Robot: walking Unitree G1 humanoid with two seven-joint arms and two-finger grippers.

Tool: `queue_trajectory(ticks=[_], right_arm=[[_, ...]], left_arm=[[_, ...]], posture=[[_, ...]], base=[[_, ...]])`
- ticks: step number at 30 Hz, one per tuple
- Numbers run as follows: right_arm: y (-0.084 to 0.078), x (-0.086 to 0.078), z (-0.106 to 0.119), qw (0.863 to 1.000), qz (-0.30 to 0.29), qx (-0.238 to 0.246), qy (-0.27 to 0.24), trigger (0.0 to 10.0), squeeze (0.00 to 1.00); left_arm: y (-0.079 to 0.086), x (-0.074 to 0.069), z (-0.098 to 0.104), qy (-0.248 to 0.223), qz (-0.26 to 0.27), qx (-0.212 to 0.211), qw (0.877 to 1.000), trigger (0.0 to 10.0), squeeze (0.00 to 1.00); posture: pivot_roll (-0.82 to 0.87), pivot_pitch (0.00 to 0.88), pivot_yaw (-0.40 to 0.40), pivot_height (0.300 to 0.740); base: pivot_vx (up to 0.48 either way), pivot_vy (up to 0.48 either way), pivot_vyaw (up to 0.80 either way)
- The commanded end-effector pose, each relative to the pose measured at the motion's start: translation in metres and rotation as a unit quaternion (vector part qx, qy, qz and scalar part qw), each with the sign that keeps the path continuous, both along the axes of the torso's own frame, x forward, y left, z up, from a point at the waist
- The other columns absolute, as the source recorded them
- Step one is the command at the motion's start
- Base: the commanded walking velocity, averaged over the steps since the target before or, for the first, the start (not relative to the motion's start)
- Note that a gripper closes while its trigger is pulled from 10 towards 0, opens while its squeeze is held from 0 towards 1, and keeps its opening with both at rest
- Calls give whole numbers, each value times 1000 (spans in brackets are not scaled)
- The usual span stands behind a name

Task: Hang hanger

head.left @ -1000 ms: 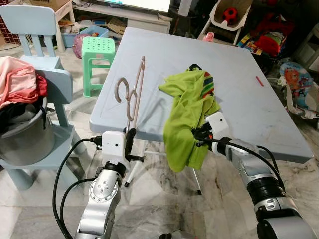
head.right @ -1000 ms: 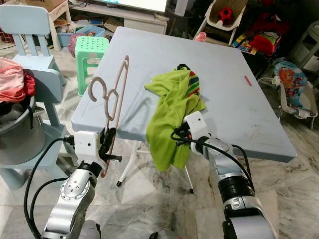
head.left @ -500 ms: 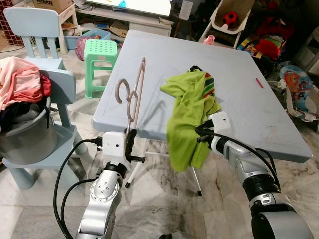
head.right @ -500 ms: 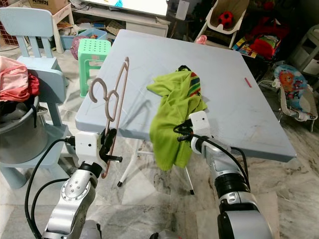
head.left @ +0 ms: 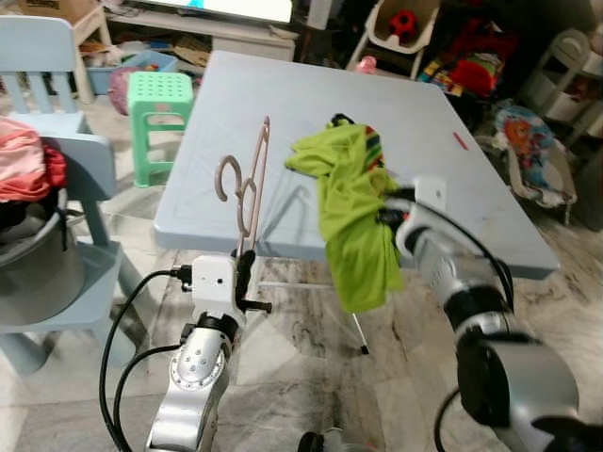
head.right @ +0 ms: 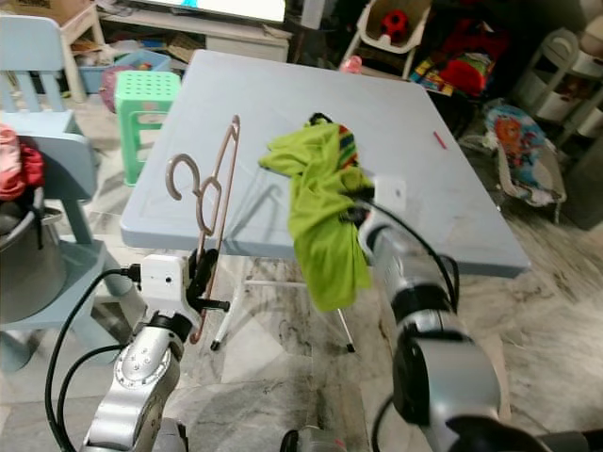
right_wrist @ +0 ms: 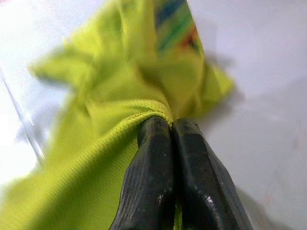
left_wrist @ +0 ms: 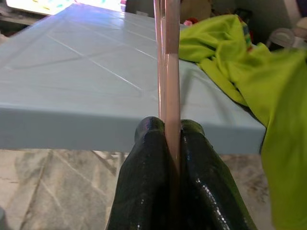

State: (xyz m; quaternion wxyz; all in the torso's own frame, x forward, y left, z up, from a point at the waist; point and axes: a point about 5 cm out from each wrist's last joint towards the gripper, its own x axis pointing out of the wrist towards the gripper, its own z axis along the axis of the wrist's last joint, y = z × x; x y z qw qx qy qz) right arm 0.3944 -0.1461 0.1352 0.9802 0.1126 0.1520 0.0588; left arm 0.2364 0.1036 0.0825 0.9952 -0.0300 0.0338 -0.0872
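A pale pink hanger (head.left: 247, 188) stands upright in front of the table's near left edge, its hook pointing left. My left gripper (head.left: 243, 273) is shut on its lower bar, and the wrist view shows the fingers (left_wrist: 153, 191) clamped on the bar. A lime green shirt (head.left: 353, 202) with a striped patch lies partly on the grey-blue table (head.left: 283, 104) and hangs over the near edge. My right gripper (head.left: 388, 209) is shut on the shirt's cloth above the tabletop, fingers (right_wrist: 165, 172) pinching a fold.
A light blue child's chair (head.left: 52, 122) with a grey bucket (head.left: 33, 273) of clothes stands at the left. A green stool (head.left: 158, 94) sits beyond it. Toys and a baby seat (head.left: 528, 151) crowd the right and far side. Marble floor lies below.
The whole view has shifted as the camera moved. My right gripper has risen with the shirt, from the table's near edge up to above the tabletop. The left gripper still holds the hanger upright.
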Motion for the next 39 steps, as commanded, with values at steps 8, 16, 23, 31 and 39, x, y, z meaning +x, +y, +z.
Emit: queue_trajectory(ticks=[8,16,23,31,39], right_arm=[[38,28,94,979,-13,164,-124,0,0],[36,33,174,913,-11,321,-252,0,0],[6,33,195,888,-69,349,-292,0,0],[12,32,104,984,-64,55,-159,10000,388],[-20,12,25,994,-97,-42,-38,10000,1000]], left_arm=[[-7,-4,5,-5,7,-10,1000,10000,0],[-9,-4,6,-7,11,-12,1000,10000,0],[-10,-5,6,-7,13,-14,1000,10000,0],[-11,-4,4,-6,14,-17,1000,10000,0],[-10,-2,4,-6,12,-15,1000,10000,0]], posture=[[117,50,-198,740],[122,52,-206,740],[121,51,-214,740],[117,48,-218,740],[119,40,-214,740]], base=[[0,0,0],[0,0,0],[0,0,0],[0,0,0],[0,0,0]])
